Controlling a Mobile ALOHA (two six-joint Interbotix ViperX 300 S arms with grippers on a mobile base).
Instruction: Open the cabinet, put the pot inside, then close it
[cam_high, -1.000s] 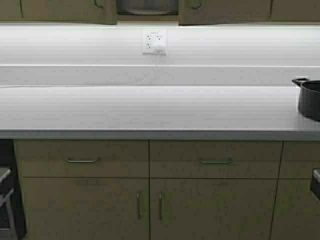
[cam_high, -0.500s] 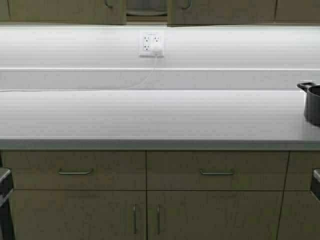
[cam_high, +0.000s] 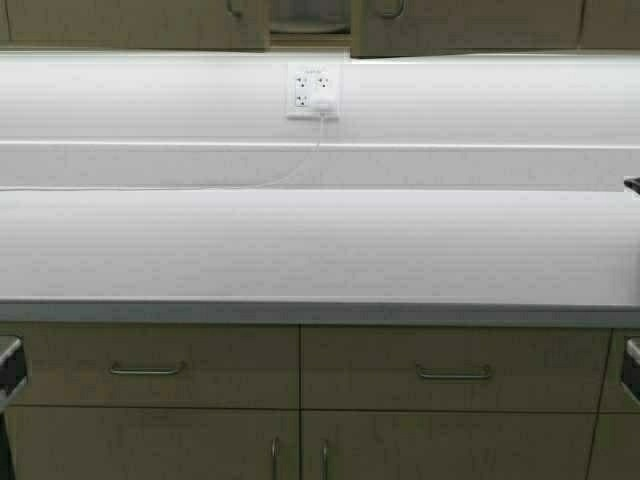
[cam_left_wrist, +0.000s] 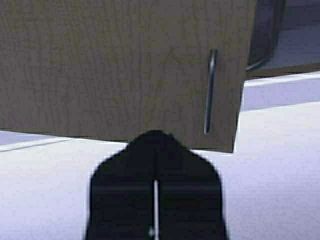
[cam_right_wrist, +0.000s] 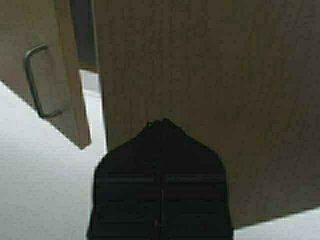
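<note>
Cabinet (cam_left_wrist: 125, 65) doors are sitting ajar. Left gripper (cam_left_wrist: 155, 150) and right gripper (cam_right_wrist: 161, 130), fingers pressed together and gripping nothing, are pushing each door; pressing evenly should close them, pot (cam_high: 310, 14) resting inside.

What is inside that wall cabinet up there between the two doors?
Through the gap between the cabinet doors, a grey pot shows inside, mostly cut off by the frame. The doors hide the rest of the interior.

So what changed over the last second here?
The robot drove: the high view slid down and rightward, so the dark pot is nearly out of frame. Both grippers, left and right, are shut against the cabinet doors, which remain ajar.
</note>
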